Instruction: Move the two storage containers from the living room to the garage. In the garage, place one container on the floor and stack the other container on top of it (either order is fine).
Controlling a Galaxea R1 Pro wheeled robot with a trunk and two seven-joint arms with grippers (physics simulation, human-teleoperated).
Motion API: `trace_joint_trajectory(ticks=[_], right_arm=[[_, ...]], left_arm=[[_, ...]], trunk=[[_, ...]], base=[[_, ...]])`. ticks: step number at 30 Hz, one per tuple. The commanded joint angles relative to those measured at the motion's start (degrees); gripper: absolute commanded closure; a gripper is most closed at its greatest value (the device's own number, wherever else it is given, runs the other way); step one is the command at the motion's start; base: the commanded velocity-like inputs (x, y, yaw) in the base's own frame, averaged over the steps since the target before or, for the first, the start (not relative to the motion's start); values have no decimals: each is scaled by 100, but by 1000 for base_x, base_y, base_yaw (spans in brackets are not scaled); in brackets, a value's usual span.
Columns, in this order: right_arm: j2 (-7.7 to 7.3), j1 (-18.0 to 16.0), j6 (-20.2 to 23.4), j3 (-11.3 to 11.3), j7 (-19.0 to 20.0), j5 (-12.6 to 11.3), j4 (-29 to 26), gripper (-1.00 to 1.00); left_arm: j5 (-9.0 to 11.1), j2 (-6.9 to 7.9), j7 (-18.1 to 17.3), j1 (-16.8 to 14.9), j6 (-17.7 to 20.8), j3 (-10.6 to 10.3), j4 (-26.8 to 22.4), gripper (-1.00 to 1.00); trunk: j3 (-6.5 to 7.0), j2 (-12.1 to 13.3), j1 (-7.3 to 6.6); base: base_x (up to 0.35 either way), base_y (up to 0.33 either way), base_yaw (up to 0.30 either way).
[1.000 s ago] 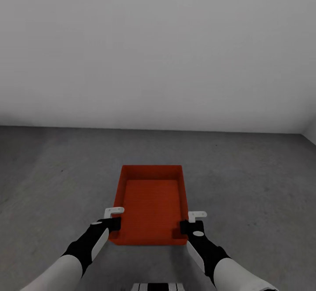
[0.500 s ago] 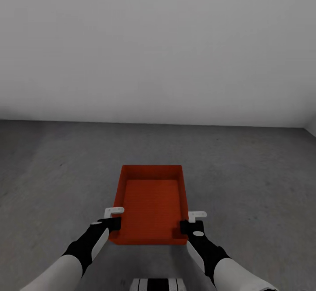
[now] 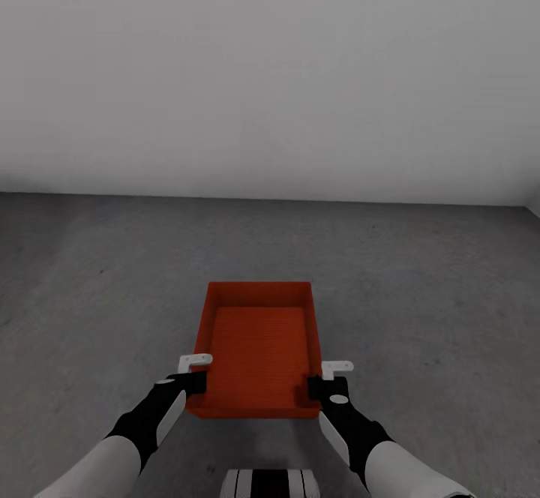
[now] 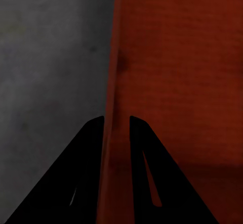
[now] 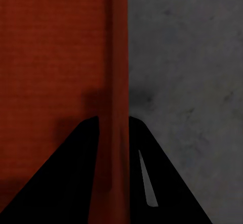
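Both jaws pinch one storage container point(image 3: 259, 348) by its side walls, held out at 12 o'clock.
Left gripper point(image 3: 193, 375) clamps the wall at 9 o'clock, right gripper point(image 3: 327, 379) the wall at 3 o'clock, over the concrete floor point(image 3: 420, 295) of the garage. Thin-wall pinches could slip or tilt the bin if one arm lowers faster; beyond stands the pale wall point(image 3: 270, 70).

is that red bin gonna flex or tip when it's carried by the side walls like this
Probably fairly stiff: the storage container keeps straight walls with the left tool and right tool each pinching a thin side wall. It looks empty, so likely light. Both grips sit near the close end, so the far end might sag or tilt.
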Motion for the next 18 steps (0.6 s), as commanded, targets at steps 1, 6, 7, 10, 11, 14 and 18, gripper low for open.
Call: trace_joint_trajectory(ticks=[1,6,7,10,11,14,18], right_arm=[[-6,3,4,92,4,-119,40,100],[-6,3,4,95,5,-119,37,100],[-6,3,4,95,5,-119,36,100],[-6,3,4,95,4,-119,39,100],[-6,3,4,95,4,-119,38,100],[-6,3,7,93,4,-119,39,100],[-6,3,17,91,5,-119,38,100]], left_arm=[[-40,30,82,2,-153,126,-28,100],[-40,30,82,2,-153,126,-34,100],[-40,30,82,2,-153,126,-34,100],[-40,30,82,2,-153,126,-35,100],[-40,30,82,2,-153,126,-35,100],[-40,30,82,2,-153,126,-35,100],[-40,30,82,2,-153,126,-35,100]], trunk=[[-6,0,2],[-6,0,2],[-6,0,2],[-6,0,2],[-6,0,2],[-6,0,2],[-6,0,2]], base=[[0,0,0],[0,0,0],[0,0,0],[0,0,0],[0,0,0],[0,0,0],[0,0,0]])
